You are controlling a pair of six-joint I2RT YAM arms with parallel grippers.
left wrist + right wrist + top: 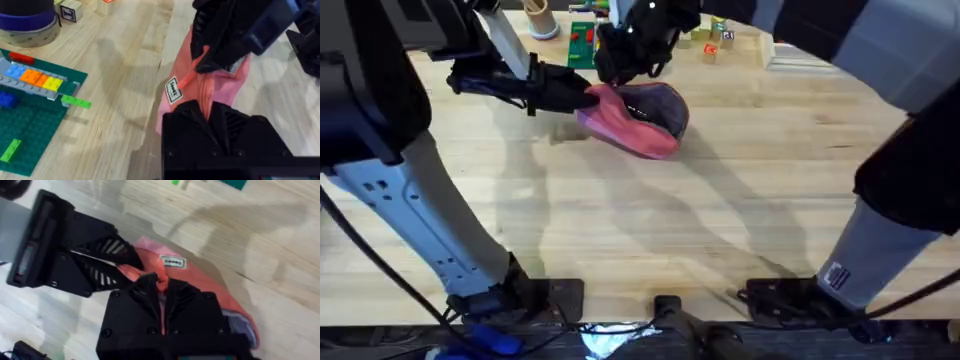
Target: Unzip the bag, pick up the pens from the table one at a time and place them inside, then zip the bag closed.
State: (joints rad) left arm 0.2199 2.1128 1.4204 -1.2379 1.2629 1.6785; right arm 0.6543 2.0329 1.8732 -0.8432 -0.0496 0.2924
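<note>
My left gripper [588, 95] pinches the bag's [638, 122] end above the table [650, 230]; my right gripper [161, 287] is pressed onto its pink pull. The mouth looks partly open, so I judge zipping is what's left.

1. Soft pink fabric pencil pouch [638, 128]: matt cloth, creased into folds, with a small white woven-looking label [172, 90] on its side.
2. Dark lining at its open mouth [663, 104], dull with a faint sheen.
3. Light wooden plank tabletop [650, 220]: smooth, clear grain, satin finish.
4. Left gripper [208, 111] is matt black plastic, its fingers ribbed, pinching the cloth.
5. Right gripper [161, 282], the same matt black plastic, nipping a pink fold.
6. Green studded plastic baseplate [30, 130] and bright bricks, slightly glossy.
</note>
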